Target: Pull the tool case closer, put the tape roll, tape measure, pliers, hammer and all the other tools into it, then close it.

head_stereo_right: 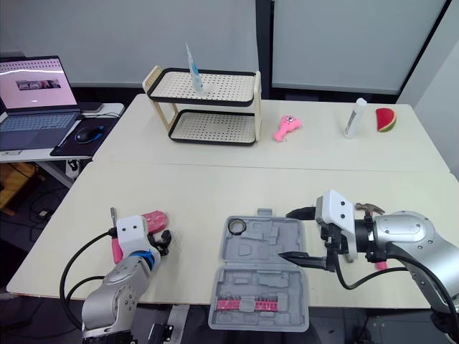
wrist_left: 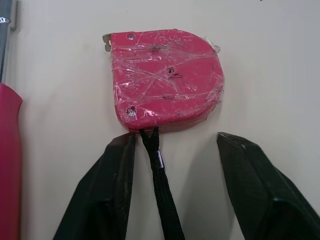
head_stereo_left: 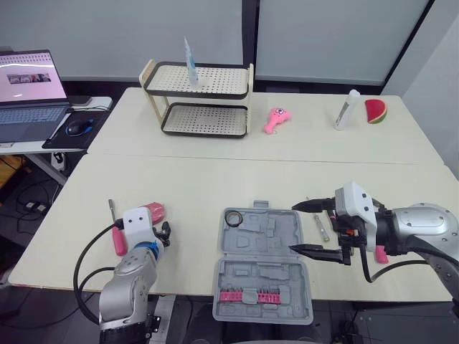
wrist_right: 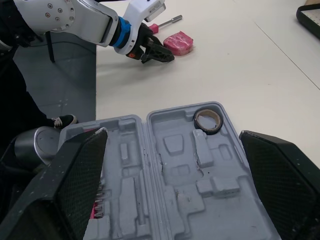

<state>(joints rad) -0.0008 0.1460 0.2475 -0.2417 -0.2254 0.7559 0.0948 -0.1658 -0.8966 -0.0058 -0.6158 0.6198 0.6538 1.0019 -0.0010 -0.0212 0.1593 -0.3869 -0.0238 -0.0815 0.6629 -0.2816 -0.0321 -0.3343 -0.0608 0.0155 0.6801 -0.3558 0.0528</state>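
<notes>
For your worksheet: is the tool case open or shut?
Open: the tool case lies flat, both moulded halves showing, with the tape roll in one corner.

Head eyes: you look down over the table (head_stereo_left: 215, 179)
Left wrist: close to tape measure (wrist_left: 165, 80)
Right wrist: over tool case (wrist_right: 175, 165), head eyes too

matt moulded plastic tool case (wrist_right: 220, 200), glossy, crinkly film-wrapped plastic tape measure (wrist_left: 165, 80), smooth matt table (wrist_left: 270, 60)
</notes>
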